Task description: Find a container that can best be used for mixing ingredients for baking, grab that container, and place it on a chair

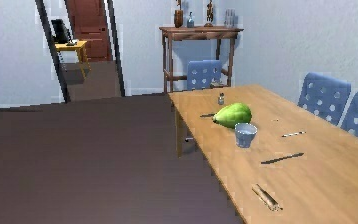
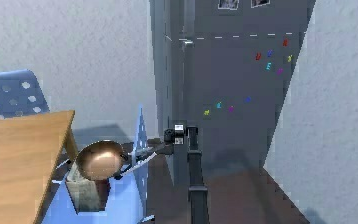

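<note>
A round bronze-coloured vessel (image 2: 97, 158), shaped like a shallow bowl or pan, sits at the far end of my gripper (image 2: 137, 160) in the arm side view. Directly below and behind it is a blue chair (image 2: 135, 135) with its back upright and a greyish patch on its seat. I cannot tell whether the gripper holds the vessel or whether it rests on the chair. The dark arm (image 2: 196, 185) rises from the bottom edge to the gripper.
A wooden table (image 1: 317, 170) carries a green object (image 1: 232, 113), a blue cup (image 1: 246, 134), a small shaker (image 1: 222, 99) and cutlery (image 1: 282, 157). Blue chairs (image 1: 324, 97) ring it. A side table (image 1: 200, 35) and doorway (image 1: 87, 40) lie ahead. A dark fridge (image 2: 232, 90) stands behind the arm.
</note>
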{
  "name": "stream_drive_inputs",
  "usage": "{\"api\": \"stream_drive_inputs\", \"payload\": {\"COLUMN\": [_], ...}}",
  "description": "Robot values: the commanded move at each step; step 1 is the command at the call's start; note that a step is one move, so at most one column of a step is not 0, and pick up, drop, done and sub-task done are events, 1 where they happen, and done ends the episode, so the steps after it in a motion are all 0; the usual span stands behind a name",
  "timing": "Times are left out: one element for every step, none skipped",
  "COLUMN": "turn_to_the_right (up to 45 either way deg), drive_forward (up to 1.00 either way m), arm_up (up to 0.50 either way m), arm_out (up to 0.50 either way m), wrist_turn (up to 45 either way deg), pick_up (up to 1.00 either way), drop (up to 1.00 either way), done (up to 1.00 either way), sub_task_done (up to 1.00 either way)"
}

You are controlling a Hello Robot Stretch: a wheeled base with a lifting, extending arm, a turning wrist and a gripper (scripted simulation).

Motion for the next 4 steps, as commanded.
{"api": "stream_drive_inputs", "payload": {"turn_to_the_right": [0.0, 0.0, 0.0, 0.0], "drive_forward": [0.00, 0.00, 0.00, 0.00], "arm_up": [0.00, 0.10, 0.00, 0.20], "arm_out": [0.00, 0.00, -0.08, 0.00], "wrist_turn": [0.0, 0.0, 0.0, 0.0], "pick_up": [0.00, 0.00, 0.00, 0.00], "drop": [1.00, 0.00, 0.00, 0.00], "done": [0.00, 0.00, 0.00, 0.00], "sub_task_done": [0.00, 0.00, 0.00, 0.00]}}
